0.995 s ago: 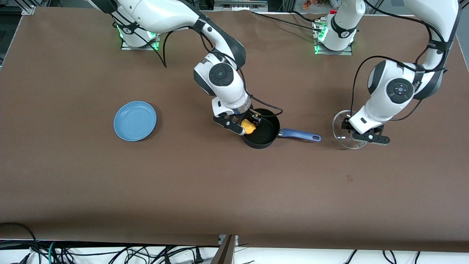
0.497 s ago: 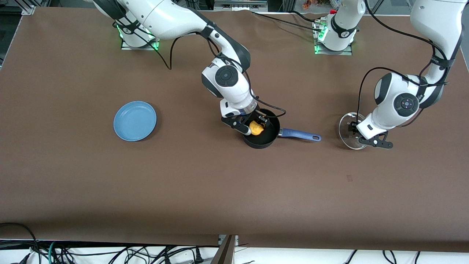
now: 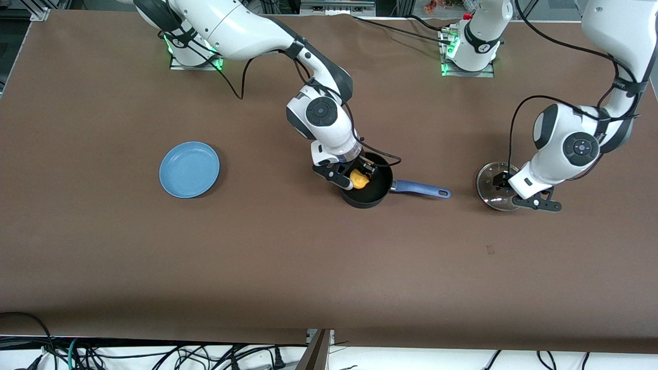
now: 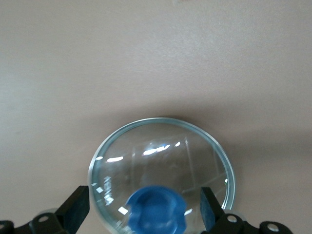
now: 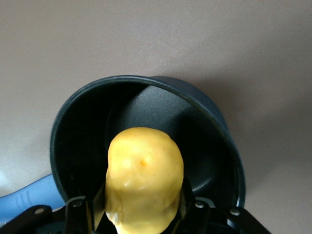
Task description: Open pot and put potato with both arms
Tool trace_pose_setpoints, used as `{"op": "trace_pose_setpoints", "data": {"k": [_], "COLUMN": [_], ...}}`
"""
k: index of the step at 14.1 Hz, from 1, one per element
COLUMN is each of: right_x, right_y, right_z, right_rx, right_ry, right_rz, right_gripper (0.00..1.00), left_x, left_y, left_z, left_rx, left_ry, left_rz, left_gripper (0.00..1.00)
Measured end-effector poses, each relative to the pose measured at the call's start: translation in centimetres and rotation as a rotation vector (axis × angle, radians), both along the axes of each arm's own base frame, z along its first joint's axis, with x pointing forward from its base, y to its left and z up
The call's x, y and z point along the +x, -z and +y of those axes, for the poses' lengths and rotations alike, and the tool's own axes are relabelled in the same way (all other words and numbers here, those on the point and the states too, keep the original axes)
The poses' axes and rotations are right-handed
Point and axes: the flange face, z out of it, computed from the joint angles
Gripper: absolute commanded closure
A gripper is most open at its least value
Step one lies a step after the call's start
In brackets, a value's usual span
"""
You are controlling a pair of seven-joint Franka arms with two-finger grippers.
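Observation:
The black pot (image 3: 371, 197) with its blue handle (image 3: 421, 189) stands open at mid-table. My right gripper (image 3: 353, 176) is shut on the yellow-orange potato (image 3: 360, 180) and holds it over the pot's opening. In the right wrist view the potato (image 5: 145, 170) hangs between the fingers above the pot's dark inside (image 5: 161, 109). The glass lid (image 3: 488, 184) lies flat on the table toward the left arm's end. My left gripper (image 3: 515, 191) is over it, open. In the left wrist view its fingers (image 4: 78, 208) stand clear on either side of the lid's blue knob (image 4: 157, 214).
A flat blue plate (image 3: 189, 169) lies toward the right arm's end of the table. The pot's handle points toward the lid. Brown table surface (image 3: 329, 267) stretches nearer the front camera.
The lid went from tilted in my left gripper to flat on the table, a little farther toward the left arm's end. My right gripper carried the potato farther over the pot.

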Motion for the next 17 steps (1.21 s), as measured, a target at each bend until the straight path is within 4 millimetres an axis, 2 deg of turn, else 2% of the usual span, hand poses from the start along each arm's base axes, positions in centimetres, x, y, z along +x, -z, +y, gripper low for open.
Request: {"op": "trace_pose_setpoints", "data": {"k": [1, 2, 3, 7, 10, 12, 13, 15, 17], "right_x": [0.0, 0.0, -0.1, -0.3, 0.8, 2.2, 3.1, 5.2, 7.5], "right_y": [0.1, 0.2, 0.2, -0.1, -1.3, -3.4, -4.9, -8.2, -11.2], "right_z": [0.0, 0.0, 0.1, 0.4, -0.3, -1.3, -2.1, -4.5, -7.7], "right_rx": [-0.001, -0.001, -0.001, -0.004, -0.029, -0.06, -0.085, -0.119, -0.138], "right_ry": [0.0, 0.0, -0.001, -0.015, -0.009, -0.026, -0.059, -0.138, -0.197], "right_rz": [0.001, 0.002, 0.002, -0.012, -0.009, -0.007, -0.004, -0.014, -0.036], "right_gripper": [0.5, 0.35, 0.0, 0.0, 0.0, 0.0, 0.0, 0.0, 0.0], "left_x": [0.3, 0.6, 1.2, 2.6, 2.8, 2.5, 2.2, 1.9, 1.9], "left_y": [-2.1, -4.3, -6.9, -15.8, -23.1, -28.0, -29.7, -31.0, -30.8], "left_z": [0.2, 0.4, 0.5, -1.3, -2.8, -4.4, -5.4, -6.8, -7.9], "left_rx": [0.018, 0.032, 0.043, 0.019, -0.029, -0.03, -0.027, -0.025, -0.047], "left_ry": [0.035, 0.069, 0.103, 0.111, 0.072, 0.052, 0.033, 0.008, -0.013], "left_rz": [0.009, 0.008, -0.006, -0.045, -0.03, -0.017, -0.011, -0.01, -0.006], "left_gripper": [0.0, 0.0, 0.0, 0.0, 0.0, 0.0, 0.0, 0.0, 0.0]}}
